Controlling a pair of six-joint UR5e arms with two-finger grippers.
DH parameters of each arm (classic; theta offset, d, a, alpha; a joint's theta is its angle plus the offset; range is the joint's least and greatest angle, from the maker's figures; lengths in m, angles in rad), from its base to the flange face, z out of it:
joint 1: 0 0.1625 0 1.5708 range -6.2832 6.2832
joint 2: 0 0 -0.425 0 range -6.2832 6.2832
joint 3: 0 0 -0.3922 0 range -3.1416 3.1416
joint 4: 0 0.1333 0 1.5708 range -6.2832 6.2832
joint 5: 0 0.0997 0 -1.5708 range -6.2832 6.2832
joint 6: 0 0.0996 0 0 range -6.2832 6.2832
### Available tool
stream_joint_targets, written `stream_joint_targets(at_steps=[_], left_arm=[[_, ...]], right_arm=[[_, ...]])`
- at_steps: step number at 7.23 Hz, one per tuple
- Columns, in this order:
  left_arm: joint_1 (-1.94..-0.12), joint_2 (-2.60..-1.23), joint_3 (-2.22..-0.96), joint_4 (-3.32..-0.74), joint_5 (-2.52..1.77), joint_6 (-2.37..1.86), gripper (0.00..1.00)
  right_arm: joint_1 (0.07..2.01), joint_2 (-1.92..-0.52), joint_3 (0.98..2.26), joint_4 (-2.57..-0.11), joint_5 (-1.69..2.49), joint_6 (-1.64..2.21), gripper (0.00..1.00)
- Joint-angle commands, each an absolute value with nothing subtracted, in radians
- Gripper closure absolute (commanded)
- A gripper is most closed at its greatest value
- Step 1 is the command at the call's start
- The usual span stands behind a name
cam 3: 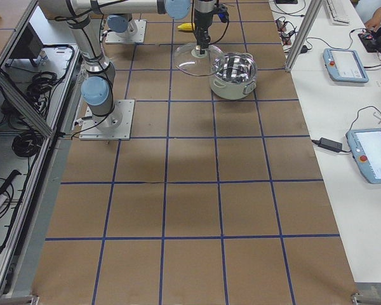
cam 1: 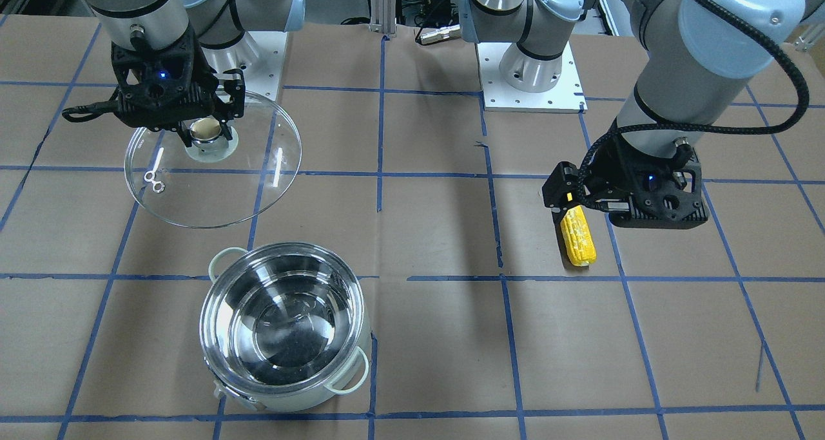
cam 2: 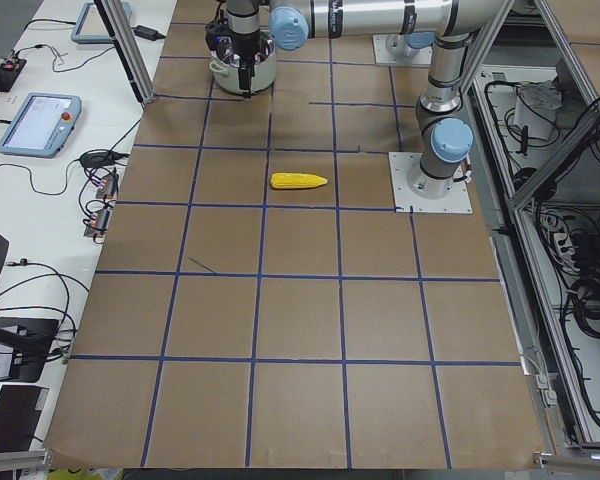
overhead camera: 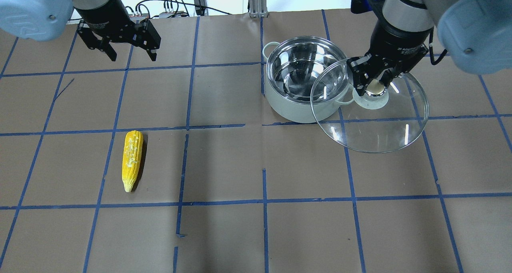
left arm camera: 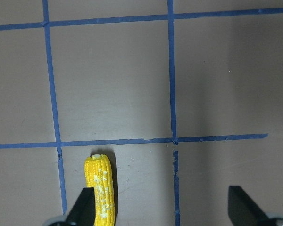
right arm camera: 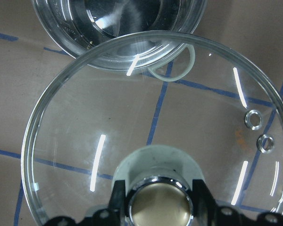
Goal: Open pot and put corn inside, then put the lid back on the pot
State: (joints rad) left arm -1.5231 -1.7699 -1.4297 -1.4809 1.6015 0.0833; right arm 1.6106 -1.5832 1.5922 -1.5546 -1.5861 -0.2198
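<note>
We take the pot as our landmark. It stands upright on the brown table, which is marked off in squares by blue tape. The pot is open, and we see nothing in its shiny steel inside. One pale loop handle sticks out on each side.

The lid is off the pot. It is held up beside the pot, on the side nearer the robot's base, and it is about level. In the overhead view its glass edge overlaps the pot's rim and one handle, but we cannot tell whether they touch. The right gripper is clenched on the lid's cream knob, with one finger on each side of the steel ring. Through the glass, in the right wrist view, we see two small metal rings near the lid's edge.

The corn lies flat on the table, well apart from the pot, on the side away from the lid. It lies alone, with its own shadow beside it.

The left gripper hangs above the table over on the corn's side, far from the pot. Its jaws are spread wide and grasp nothing. In the left wrist view the corn's blunt end shows just beside one fingertip.
</note>
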Motion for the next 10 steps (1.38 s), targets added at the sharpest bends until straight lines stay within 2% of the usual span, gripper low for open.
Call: stream_joint_targets(at_steps=[1, 5, 8, 10], left_arm=[[-1.523, -1.785, -1.419, -1.479, 1.597, 0.083, 0.0], [-1.525, -1.775, -1.394, -1.499, 1.608, 0.083, 0.0], [-1.482, -1.763, -1.454, -1.505, 1.614, 0.148, 0.0], [-1.477, -1.767, -1.43, -1.514, 1.612, 0.129, 0.0]], right_arm=[[1.611, -1.583, 1.592, -1.555, -1.586, -0.219, 0.72], [1.611, -1.583, 1.594, -1.555, -1.586, -0.221, 0.72], [1.611, -1.583, 1.594, -1.56, -1.586, -0.219, 0.72], [1.611, -1.582, 1.594, -1.56, -1.586, -0.221, 0.72]])
